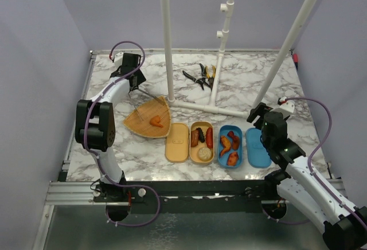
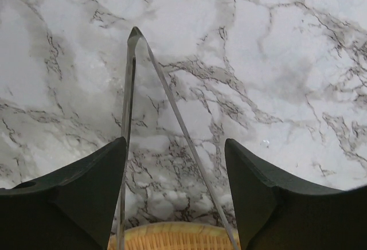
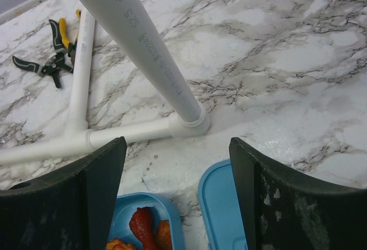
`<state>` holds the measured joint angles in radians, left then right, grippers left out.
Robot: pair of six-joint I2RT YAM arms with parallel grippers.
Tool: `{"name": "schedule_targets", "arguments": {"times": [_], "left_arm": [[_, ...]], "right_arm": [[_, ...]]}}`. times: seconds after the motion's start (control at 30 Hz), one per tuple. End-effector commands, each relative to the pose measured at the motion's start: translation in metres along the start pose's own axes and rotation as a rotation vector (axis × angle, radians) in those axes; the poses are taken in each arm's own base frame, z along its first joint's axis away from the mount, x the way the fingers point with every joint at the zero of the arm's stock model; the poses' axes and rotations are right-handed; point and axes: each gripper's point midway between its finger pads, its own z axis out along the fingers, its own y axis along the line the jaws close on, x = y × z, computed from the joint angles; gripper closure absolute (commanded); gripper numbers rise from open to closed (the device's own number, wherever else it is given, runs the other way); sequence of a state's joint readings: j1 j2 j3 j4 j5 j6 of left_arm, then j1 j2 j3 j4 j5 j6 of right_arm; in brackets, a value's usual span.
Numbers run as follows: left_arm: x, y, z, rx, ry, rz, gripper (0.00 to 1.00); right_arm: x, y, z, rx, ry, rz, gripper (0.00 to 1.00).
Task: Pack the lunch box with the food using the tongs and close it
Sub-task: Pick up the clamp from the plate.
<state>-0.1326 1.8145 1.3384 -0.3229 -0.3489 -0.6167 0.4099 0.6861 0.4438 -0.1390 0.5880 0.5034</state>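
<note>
The left end effector [image 2: 175, 142] sits closest, fingers spread, straddling the tongs [image 2: 127, 89]; their V joint points away and the arms splay back toward the plate [image 1: 142, 122]; whether the fingers touch them I cannot tell; one orange piece [image 1: 155, 121] lies on the plate, other food sits in the beige box [image 1: 202, 125] and blue box [image 1: 230, 128]; squeeze mid-arm, evenly, so the tips meet squarely on that piece; the right end effector [image 3: 176, 141] hovers spread, empty, above the blue lid [image 3: 221, 204].
</note>
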Motion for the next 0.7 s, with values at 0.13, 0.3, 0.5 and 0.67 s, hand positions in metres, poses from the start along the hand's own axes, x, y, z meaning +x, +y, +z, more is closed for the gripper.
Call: {"name": "schedule_targets", "arguments": {"times": [0.13, 0.3, 0.5, 0.67], "left_arm": [[-0.006, 0.025, 0.035, -0.108, 0.068, 0.033, 0.29], [-0.002, 0.035, 0.05, -0.129, 0.097, 0.026, 0.28], [0.018, 0.028, 0.069, -0.088, 0.173, 0.031, 0.28], [0.027, 0.03, 0.077, -0.087, 0.202, 0.049, 0.3]], "right_arm": [[0.003, 0.004, 0.004, -0.023, 0.002, -0.006, 0.22], [0.005, 0.005, 0.005, -0.024, 0.01, -0.012, 0.22], [0.004, 0.006, 0.004, -0.028, 0.011, -0.013, 0.21], [0.005, 0.005, 0.003, -0.029, 0.014, -0.011, 0.21]]}}
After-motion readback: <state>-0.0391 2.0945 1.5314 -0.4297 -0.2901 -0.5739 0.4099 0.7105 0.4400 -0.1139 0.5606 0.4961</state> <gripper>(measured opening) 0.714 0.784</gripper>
